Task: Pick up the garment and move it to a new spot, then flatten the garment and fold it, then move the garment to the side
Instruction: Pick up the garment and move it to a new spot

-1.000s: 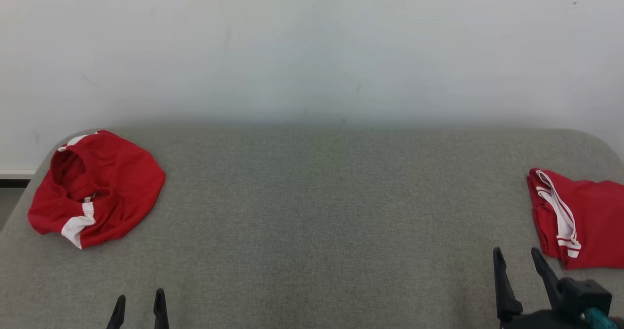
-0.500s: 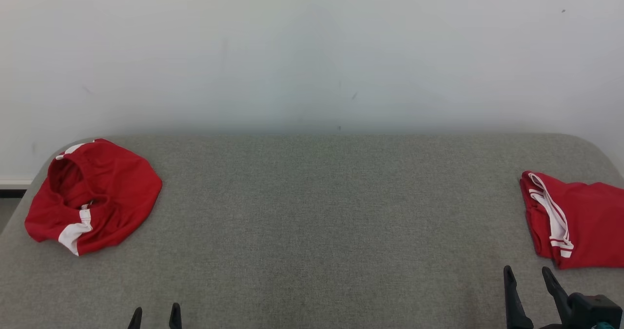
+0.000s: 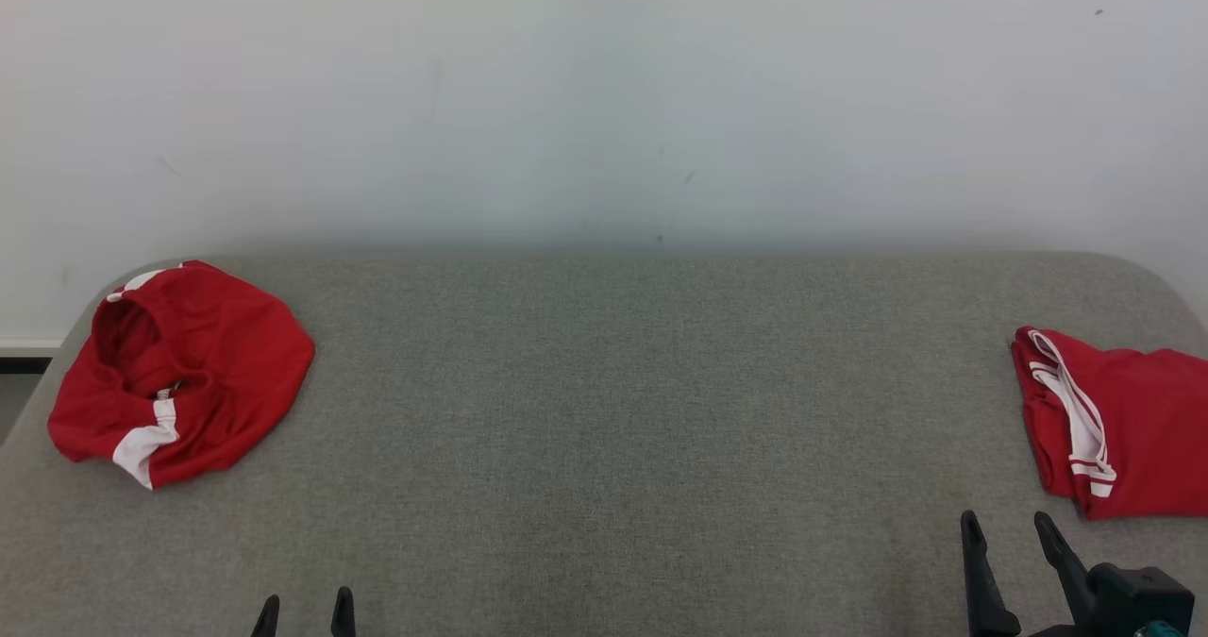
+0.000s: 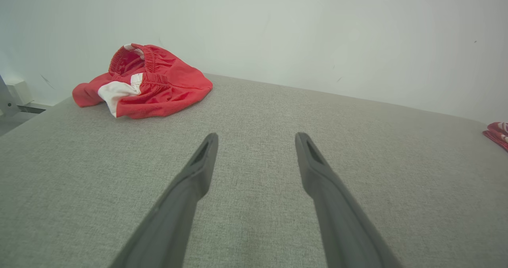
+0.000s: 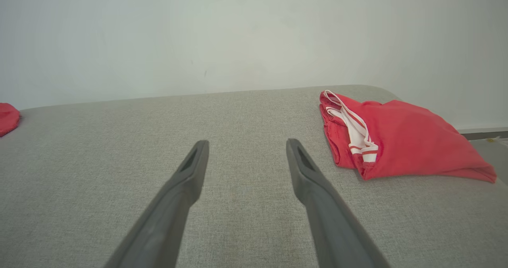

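The crumpled garment [image 3: 184,373], red with white bands, lies in a loose heap at the far left of the grey fabric surface [image 3: 613,410], close to that surface's rounded left corner and well apart from both grippers. In the left wrist view the crumpled garment [image 4: 154,87] shows a gathered elastic opening turned upward and a white panel on its near side, and nothing touches it. A second piece, the folded garment [image 3: 1137,429], lies at the far right of the same surface, red with white stripes along its left edge, partly cut off by the head view's right border. In the right wrist view the folded garment [image 5: 401,141] lies flat in layers, with the striped edge facing the middle of the surface. The left gripper [image 3: 305,613] sits low at the near edge, only its two dark tips visible from the head. From its own wrist camera the left gripper [image 4: 256,141] has its fingers spread wide over bare grey cloth, holding nothing. The right gripper [image 3: 1008,535] stands near the folded garment's near left corner without touching it. In its wrist view the right gripper [image 5: 247,145] is likewise spread wide and empty, pointing across the surface, with the folded piece off to its right. A plain pale wall [image 3: 604,99] rises behind the surface. A red sliver of the crumpled garment [image 5: 8,119] shows at the right wrist view's left border.
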